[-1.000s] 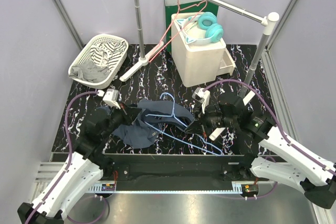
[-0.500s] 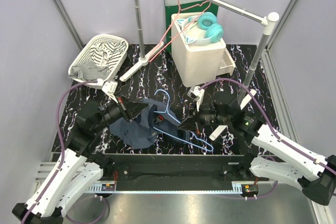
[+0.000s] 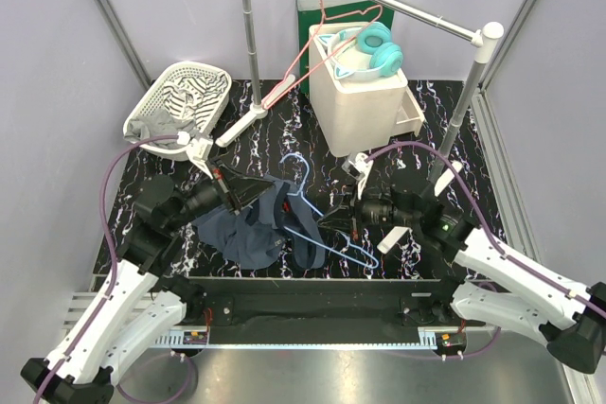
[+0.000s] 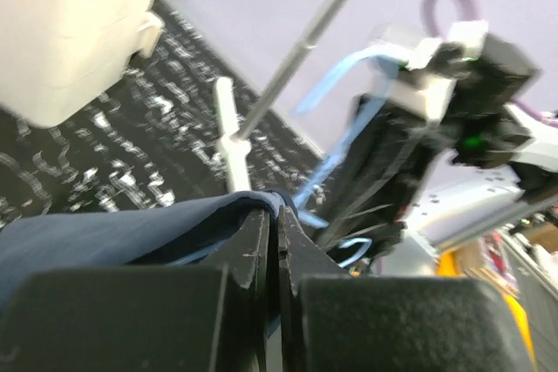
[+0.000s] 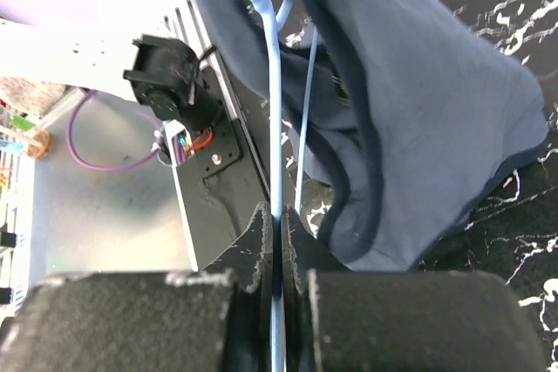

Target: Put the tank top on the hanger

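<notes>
**Desk:** Overhead view: how are the arms posed?

**Photographer:** The left arm [image 3: 133,267] reaches up from its base, wrist turned so the left gripper [image 3: 252,192] points right, over the marbled mat [image 3: 284,130]. The right arm [image 3: 497,260] stretches leftward, and the right gripper [image 3: 328,224] faces the other. Between them the tank top [image 3: 248,238] sags in a bunch, and the hanger [image 3: 305,173] is partly covered by its cloth, hook toward the back.

**Desk:** Left wrist camera?

**Photographer:** The fingers are pressed together on a fold at the navy cloth's edge. The blue wire blurs beyond, before the right arm.

**Desk:** Right wrist camera?

**Photographer:** The fingers are pinched tight on the hanger's thin wire. The top drapes just ahead, beside and over the wire.
</notes>
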Controlling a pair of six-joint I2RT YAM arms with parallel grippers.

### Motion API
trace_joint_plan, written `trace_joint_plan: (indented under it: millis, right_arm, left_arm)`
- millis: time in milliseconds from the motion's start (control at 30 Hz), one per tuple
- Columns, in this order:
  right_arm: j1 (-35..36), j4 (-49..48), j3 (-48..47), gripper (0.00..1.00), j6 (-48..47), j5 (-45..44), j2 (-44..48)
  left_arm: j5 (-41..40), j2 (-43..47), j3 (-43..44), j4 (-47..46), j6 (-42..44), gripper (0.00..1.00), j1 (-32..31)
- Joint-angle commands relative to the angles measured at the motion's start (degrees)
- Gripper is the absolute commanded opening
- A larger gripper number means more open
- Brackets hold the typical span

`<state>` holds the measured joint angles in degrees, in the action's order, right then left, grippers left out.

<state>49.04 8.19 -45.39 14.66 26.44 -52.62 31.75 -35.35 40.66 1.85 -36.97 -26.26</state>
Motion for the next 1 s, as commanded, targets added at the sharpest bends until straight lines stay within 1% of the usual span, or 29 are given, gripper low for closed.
trace_joint_plan:
  millis: [0, 33, 67, 100, 167, 200, 233, 367, 467, 567, 733, 867, 967]
  right_arm:
    - [0.27, -4.76, 0.21, 0.00, 0.81, -0.24, 3.75]
    - [0.27, -4.76, 0.30, 0.00, 0.99, -0.24, 4.36]
    - [0.27, -4.76, 0.39, 0.00, 0.99, -0.24, 4.63]
    - [0.27, -4.67, 0.65, 0.00, 1.08, -0.33, 4.72]
    - [0.27, -4.76, 0.91, 0.00, 1.25, -0.51, 5.07]
    - [0.27, -4.76, 1.09, 0.00, 1.25, -0.68, 5.07]
    - [0.27, -4.76, 1.09, 0.00, 1.34, -0.95, 4.98]
    - [0.27, -5.11, 1.26, 0.00, 1.69, -1.39, 4.55]
    - [0.27, -5.63, 1.35, 0.00, 1.78, -1.39, 4.28]
    - [0.27, -6.08, 1.26, 0.00, 1.78, -1.48, 3.84]
    - [0.27, -6.69, 1.18, 0.00, 1.78, -1.12, 3.14]
    - [0.27, -6.78, 1.18, 0.00, 1.78, -1.65, 3.05]
    - [0.27, -7.56, 1.44, 0.00, 1.87, -2.00, 2.88]
  left_arm:
    - [-9.21, 0.28, 0.11, 5.34, 5.32, 0.00, 0.25]
    - [-11.07, 0.63, 0.46, 6.49, 5.77, 0.02, 0.16]
    - [-14.23, 0.90, 0.55, 7.46, 6.20, 0.09, 0.24]
    - [-15.39, 1.16, 0.73, 9.21, 7.25, 0.47, 0.16]
    - [-17.58, 1.95, 1.17, 10.62, 8.14, 0.74, 0.24]
    - [-18.47, 2.22, 1.35, 11.33, 9.01, 0.92, 0.16]
    - [-19.43, 2.48, 1.96, 11.95, 9.46, 0.99, 0.24]
    - [-25.40, 4.41, 3.54, 16.42, 12.53, 0.99, 0.16]
    - [-27.61, 6.26, 4.07, 17.22, 14.03, 0.99, 0.16]
    - [-29.19, 6.88, 4.60, 18.36, 15.08, 0.99, 0.16]
    - [-28.40, 4.51, 6.09, 19.95, 16.40, 0.99, 0.07]
    - [-33.66, 4.06, 8.29, 24.43, 17.98, 0.99, 0.16]
    - [-33.25, 5.38, 8.55, 24.08, 18.34, 0.99, 0.16]
